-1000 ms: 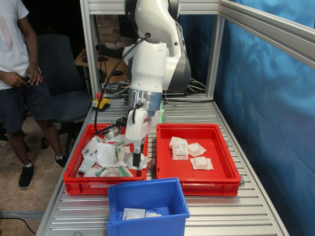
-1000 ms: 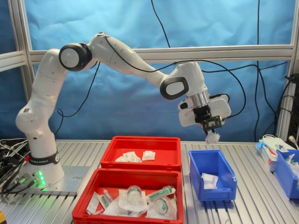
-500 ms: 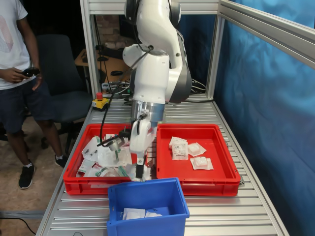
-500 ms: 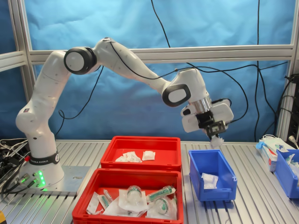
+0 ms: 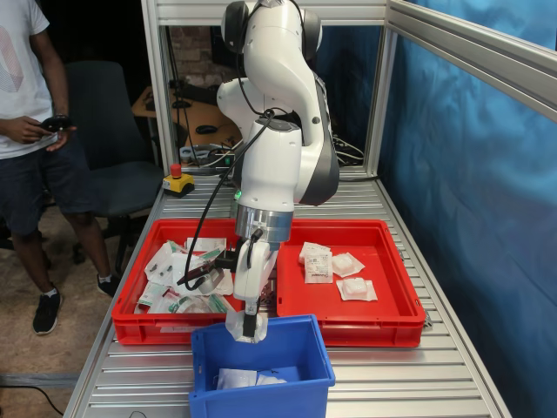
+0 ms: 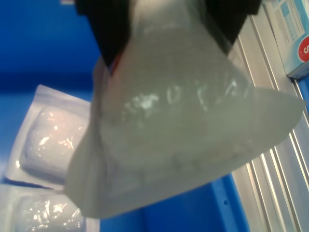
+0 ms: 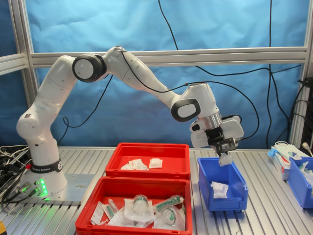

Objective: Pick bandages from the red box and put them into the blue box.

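Note:
My gripper (image 5: 251,327) is shut on a bandage (image 5: 240,329), a puffy white packet, and holds it just over the far rim of the blue box (image 5: 291,347). In the second exterior view the gripper (image 7: 224,152) and the bandage (image 7: 225,159) hang over the blue box (image 7: 227,201). In the wrist view the held bandage (image 6: 178,121) fills most of the picture, and two more bandages (image 6: 53,140) lie on the blue floor below. The red box (image 5: 383,261) holds several bandages (image 5: 346,264); it also shows in the second exterior view (image 7: 171,152).
A second red tray (image 5: 130,305) with green-printed wrappers sits at the first exterior view's left, beside the red box. A person (image 5: 30,131) stands past it. Another blue bin (image 7: 299,180) and a light-blue carton (image 7: 285,157) stand at the second exterior view's right.
The gripper has carried the bandage almost straight down over the blue box. The arm has lowered.

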